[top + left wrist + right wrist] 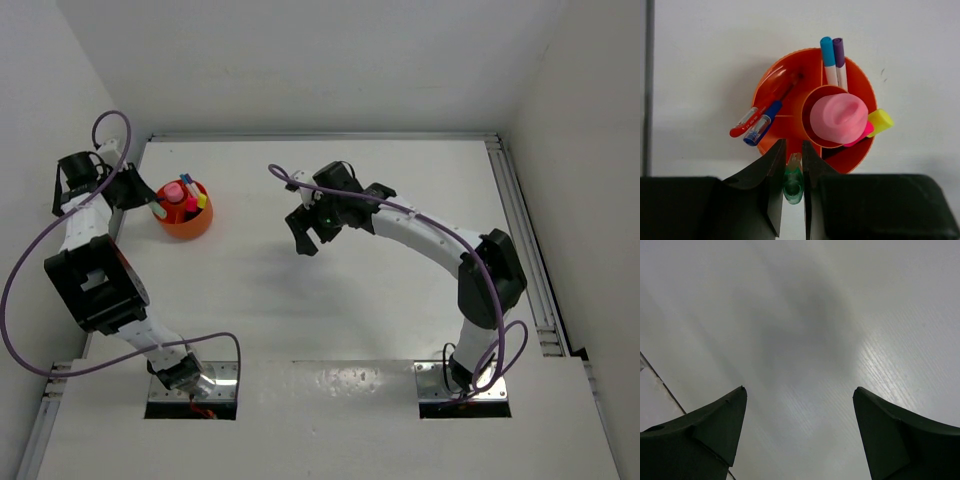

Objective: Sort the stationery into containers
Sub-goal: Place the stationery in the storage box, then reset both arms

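Left gripper (793, 150): jaws pinched onto the green pen (793, 186), pen clamped upright between the fingers right at the near rim of the orange bowl (861, 82). The pen's pale end reaches the rim (can't tell if it's inside the wall).

Bowl contents, left wrist view:
- pink chunky item (838, 119) sits on the centre cup (807, 107), covering most of it
- red pen (746, 126) and blue pen (761, 124) lie side by side in the left section, ends poking out over the rim
- blue-capped pen (827, 56) and purple-capped pen (839, 56), both white-barrelled, touch each other in the far section, caps past the rim
- yellow-ended highlighter (881, 121) and pink-ended highlighter (860, 135) stick out over the right rim, beside the pink item

Top view: bowl (195, 226) is at the table's (350, 320) far left, left gripper (140, 195) just beside it on its left.

Right gripper (312, 238): well apart from the bowl, to its right, above bare table. Wrist view shows the fingers (720, 425) spread wide, nothing between them (only its own shadow below).
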Available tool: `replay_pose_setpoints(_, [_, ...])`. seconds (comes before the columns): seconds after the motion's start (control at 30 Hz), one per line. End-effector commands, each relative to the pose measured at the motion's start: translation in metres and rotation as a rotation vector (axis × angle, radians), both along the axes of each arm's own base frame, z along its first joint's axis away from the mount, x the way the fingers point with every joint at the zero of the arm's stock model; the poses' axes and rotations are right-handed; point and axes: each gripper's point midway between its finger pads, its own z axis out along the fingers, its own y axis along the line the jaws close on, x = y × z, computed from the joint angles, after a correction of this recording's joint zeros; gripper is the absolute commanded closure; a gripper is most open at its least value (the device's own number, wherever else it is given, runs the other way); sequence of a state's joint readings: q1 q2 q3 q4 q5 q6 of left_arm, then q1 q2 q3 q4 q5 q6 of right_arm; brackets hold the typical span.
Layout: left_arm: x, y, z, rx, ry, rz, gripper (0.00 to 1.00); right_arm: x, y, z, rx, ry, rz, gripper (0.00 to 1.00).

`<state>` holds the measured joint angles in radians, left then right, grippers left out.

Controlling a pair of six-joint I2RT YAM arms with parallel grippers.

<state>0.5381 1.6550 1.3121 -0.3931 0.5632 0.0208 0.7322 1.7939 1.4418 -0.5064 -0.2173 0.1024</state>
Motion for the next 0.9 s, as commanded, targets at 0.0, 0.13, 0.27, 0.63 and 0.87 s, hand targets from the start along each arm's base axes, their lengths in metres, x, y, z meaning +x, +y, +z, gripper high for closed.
replay_pose_setpoints(0.0, [0.015, 0.005, 0.016, 0.033, -0.056, 0.006, 0.96, 0.005, 0.001, 0.023, 0.055, -0.046, -0.005, 0.15])
replay_pose_setpoints(0.13, [0.018, 0.000, 0.017, 0.027, -0.076, -0.019, 0.67, 0.008, -0.001, 0.023, 0.053, -0.046, -0.013, 0.15])
replay_pose_setpoints(0.27, [0.020, 0.000, 0.036, 0.046, -0.117, -0.026, 0.33, 0.011, -0.004, 0.029, 0.053, -0.050, -0.027, 0.15])
replay_pose_setpoints(0.63, [0.012, -0.049, 0.144, 0.282, -0.189, -0.231, 0.00, 0.048, -0.078, 0.072, 0.130, -0.057, -0.228, 0.14])
replay_pose_setpoints(0.87, [-0.023, -0.122, 0.158, 0.332, -0.255, -0.365, 0.00, 0.072, -0.190, 0.095, 0.177, -0.087, -0.490, 0.13])
